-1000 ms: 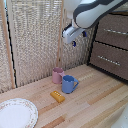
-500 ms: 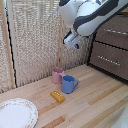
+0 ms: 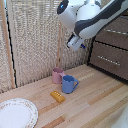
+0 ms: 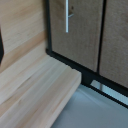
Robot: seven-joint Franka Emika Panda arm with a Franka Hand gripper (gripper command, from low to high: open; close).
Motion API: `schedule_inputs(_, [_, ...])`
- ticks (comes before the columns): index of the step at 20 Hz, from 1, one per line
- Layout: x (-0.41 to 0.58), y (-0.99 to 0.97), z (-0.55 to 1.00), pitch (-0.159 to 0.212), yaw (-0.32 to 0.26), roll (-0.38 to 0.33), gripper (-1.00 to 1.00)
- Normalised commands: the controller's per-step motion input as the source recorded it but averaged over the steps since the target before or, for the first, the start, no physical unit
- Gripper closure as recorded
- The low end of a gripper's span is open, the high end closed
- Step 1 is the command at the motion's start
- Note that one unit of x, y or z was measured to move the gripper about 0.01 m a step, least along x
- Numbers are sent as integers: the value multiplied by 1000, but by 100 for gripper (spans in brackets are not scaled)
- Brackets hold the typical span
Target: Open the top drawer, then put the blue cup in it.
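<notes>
The blue cup [image 3: 68,84] stands upright on the wooden table [image 3: 95,102], touching the pink mug [image 3: 58,75] behind it. My gripper [image 3: 75,43] hangs well above both mugs, close to the dark dresser, and appears open with nothing in it. The dresser's drawers are shut. The upper drawer front [image 3: 116,36] is partly hidden by my arm, and the drawer below it [image 3: 109,59] shows a silver bar handle. The wrist view faces brown drawer fronts with one silver handle [image 4: 66,15]; I cannot tell which drawer that is.
A small yellow block [image 3: 57,96] lies in front of the mugs. A white plate [image 3: 15,113] sits at the exterior view's lower left. A woven screen [image 3: 35,40] backs the table. The table's edge [image 4: 75,85] ends near the dresser's foot.
My gripper has dropped slightly and shifted toward the dresser as the arm turned. The mugs, block and plate have not moved.
</notes>
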Motion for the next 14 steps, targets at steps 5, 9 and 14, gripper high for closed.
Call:
schedule_inputs(5, [-100, -501, 50, -46, 73, -300, -100])
schedule_inputs(9, [-56, -417, 30, -79, 110, -287, -100])
schedule_inputs(14, [-10, -353, 11, -106, 154, -252, -100])
